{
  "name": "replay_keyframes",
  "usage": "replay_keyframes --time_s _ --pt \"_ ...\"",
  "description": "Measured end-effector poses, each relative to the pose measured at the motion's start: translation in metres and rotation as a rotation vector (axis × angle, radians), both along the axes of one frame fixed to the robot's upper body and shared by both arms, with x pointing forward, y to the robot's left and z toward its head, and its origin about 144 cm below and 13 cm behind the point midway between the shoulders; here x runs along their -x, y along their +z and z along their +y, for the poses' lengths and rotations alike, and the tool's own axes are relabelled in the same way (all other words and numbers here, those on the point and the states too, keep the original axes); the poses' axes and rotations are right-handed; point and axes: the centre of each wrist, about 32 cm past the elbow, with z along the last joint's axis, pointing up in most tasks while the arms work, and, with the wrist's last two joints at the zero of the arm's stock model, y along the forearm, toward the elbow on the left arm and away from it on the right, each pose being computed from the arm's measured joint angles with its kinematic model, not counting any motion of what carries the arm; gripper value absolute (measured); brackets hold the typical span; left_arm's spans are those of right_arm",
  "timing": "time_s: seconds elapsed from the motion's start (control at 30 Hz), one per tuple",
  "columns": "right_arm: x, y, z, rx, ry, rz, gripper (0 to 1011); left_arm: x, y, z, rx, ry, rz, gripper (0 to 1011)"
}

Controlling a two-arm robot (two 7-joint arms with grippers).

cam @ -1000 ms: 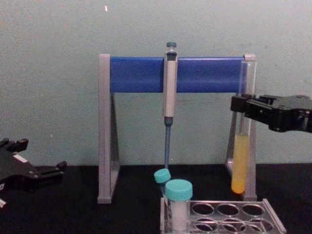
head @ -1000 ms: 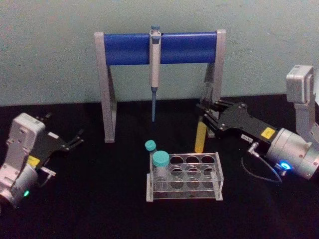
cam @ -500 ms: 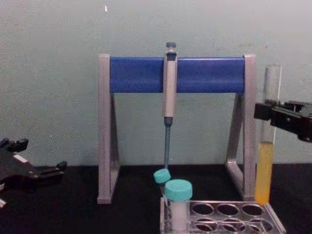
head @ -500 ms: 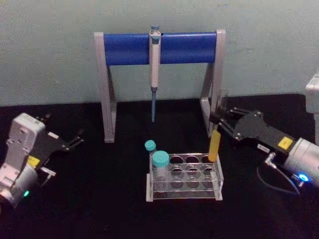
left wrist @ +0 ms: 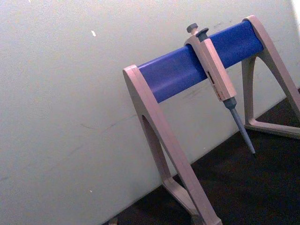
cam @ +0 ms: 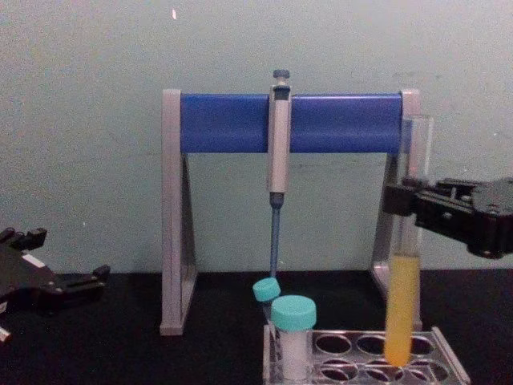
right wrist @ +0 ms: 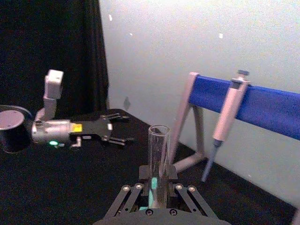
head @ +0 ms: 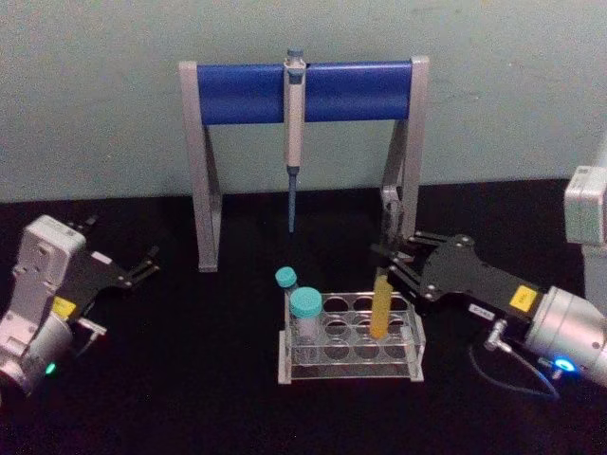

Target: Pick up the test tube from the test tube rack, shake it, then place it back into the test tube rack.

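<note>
The test tube (head: 380, 308) stands upright, yellow-orange liquid in its lower part, its bottom in the air over the right part of the clear test tube rack (head: 350, 366). My right gripper (head: 388, 264) is shut on the tube's clear upper part, reaching in from the right. In the chest view the test tube (cam: 403, 305) shows in front of the test tube rack's (cam: 446, 354) top plate, with the right gripper (cam: 401, 200) above the liquid. The right wrist view shows the tube's open mouth (right wrist: 159, 140) rising between the fingers. My left gripper (head: 144, 264) rests open at the far left.
The grey-and-blue pipette stand (head: 247, 92) rises behind the rack with a pipette (head: 295, 104) hanging from its bar. Two teal-capped vials (head: 305, 303) fill the rack's left column. The stand's right leg (head: 396, 180) is close behind the tube.
My right gripper swung the tube right, away from the stand's right leg, then carried it forward and down. Its bottom now hangs over the rack. The left arm has not moved.
</note>
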Motion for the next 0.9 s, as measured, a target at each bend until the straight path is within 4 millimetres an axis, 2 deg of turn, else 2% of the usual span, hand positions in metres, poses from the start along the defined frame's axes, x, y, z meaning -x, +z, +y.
replay_keyframes --time_s 0.4,0.67,0.9 --pt "-0.021 -0.001 0.019 -0.015 0.021 -0.015 220 0.0 0.0 0.0 0.0 0.0 0.0 1010" --pt "-0.041 -0.005 0.03 -0.033 -0.061 -0.036 220 0.0 0.0 0.0 0.0 0.0 0.0 1010" --pt "-0.047 -0.008 0.033 -0.034 -0.157 -0.051 220 0.0 0.0 0.0 0.0 0.0 0.0 1010"
